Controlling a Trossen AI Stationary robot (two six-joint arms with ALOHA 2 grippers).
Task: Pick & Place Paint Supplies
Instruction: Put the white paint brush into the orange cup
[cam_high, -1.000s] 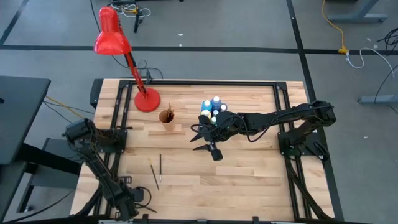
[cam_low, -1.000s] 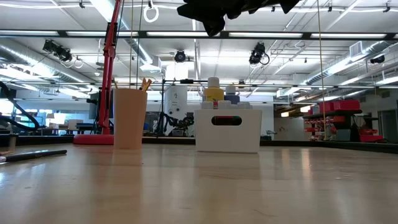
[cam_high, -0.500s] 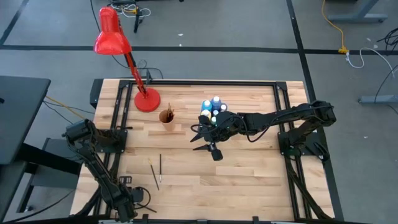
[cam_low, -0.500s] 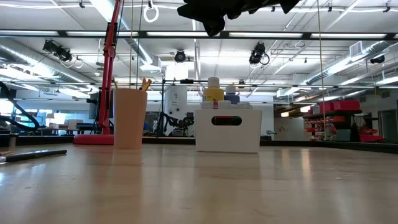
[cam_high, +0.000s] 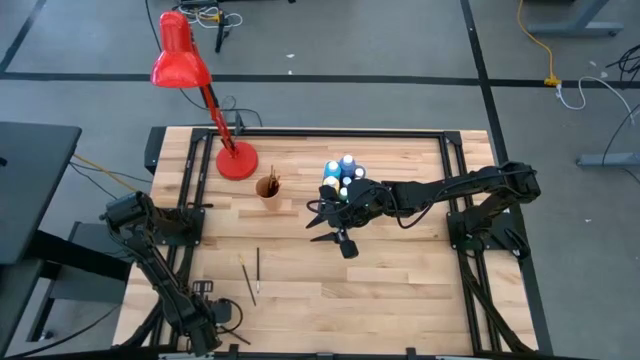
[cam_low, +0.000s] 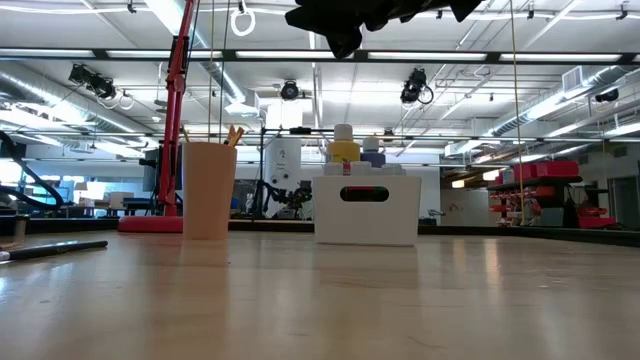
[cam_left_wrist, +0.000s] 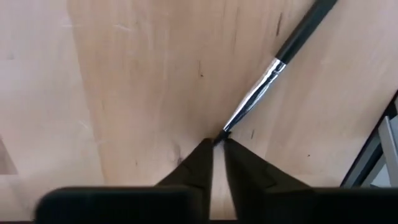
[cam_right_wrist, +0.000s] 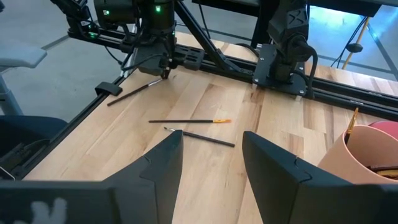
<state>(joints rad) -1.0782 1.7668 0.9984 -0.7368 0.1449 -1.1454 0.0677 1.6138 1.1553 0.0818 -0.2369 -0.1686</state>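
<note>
My left gripper (cam_left_wrist: 217, 146) points down at the table's near-left corner (cam_high: 218, 316). Its fingers are nearly together, right at the bristle tip of a dark-handled brush (cam_left_wrist: 273, 68) with a silver ferrule that lies flat on the wood (cam_right_wrist: 130, 92). My right gripper (cam_right_wrist: 211, 149) is open and empty, hovering high over the table's middle (cam_high: 335, 228), beside the white box of white-capped paint bottles (cam_high: 343, 175). Two thin brushes (cam_high: 251, 272) lie on the wood between the arms. A tan cup (cam_high: 268, 187) holds more brushes. My left gripper comes from above, and its fingertips (cam_left_wrist: 205, 149) stand at the brush's bristle tip (cam_left_wrist: 225, 132). I cannot tell whether they touch it. The brush lies flat on the table.
A red desk lamp (cam_high: 180, 60) stands with its base (cam_high: 237, 160) at the far left, next to the cup. Black frame rails (cam_high: 190, 200) run along both table sides. Bare wood lies on the near right side (cam_high: 400, 290). In the low view the box (cam_low: 365, 205) and the cup (cam_low: 208, 190) stand side by side.
</note>
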